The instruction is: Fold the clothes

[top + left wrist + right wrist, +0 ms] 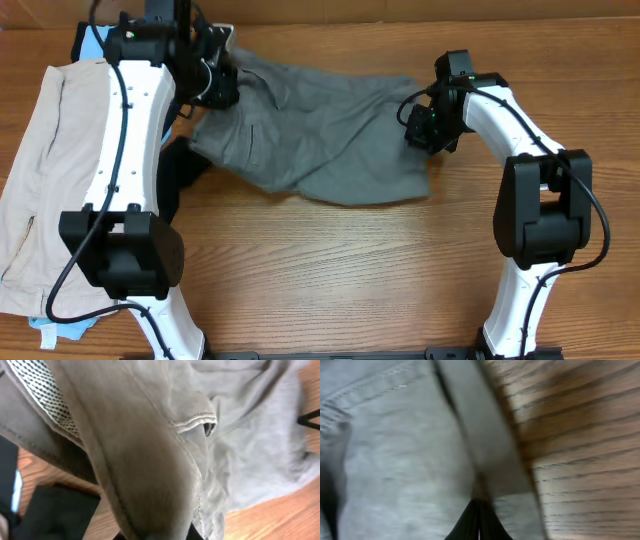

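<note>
The grey shorts [310, 130] lie crumpled and partly spread on the counter [350, 270], stretched between the two grippers. One end is gathered up at the left gripper [218, 85] and the opposite edge is under the right gripper [425, 125].

In the left wrist view the cloth hangs right against the camera and fills nearly the whole picture. A thick fold runs down into the gripper, which looks clamped on it, though the fingers are almost wholly covered. A patch of mesh lining [42, 387] shows up and to the left of that fold, and a stitched tab [200, 422] with a dark slit sits to its right.

In the right wrist view the dark fingertips meet in a point, closed on a narrow hem strip [485, 445] of the shorts. Cloth lies to the left of the gripper and bare wood to its right.

Beyond the left gripper's outer side, a black garment [180, 170] lies just beside the shorts. Beige shorts [50, 170] are spread farther out, near the counter's edge.
</note>
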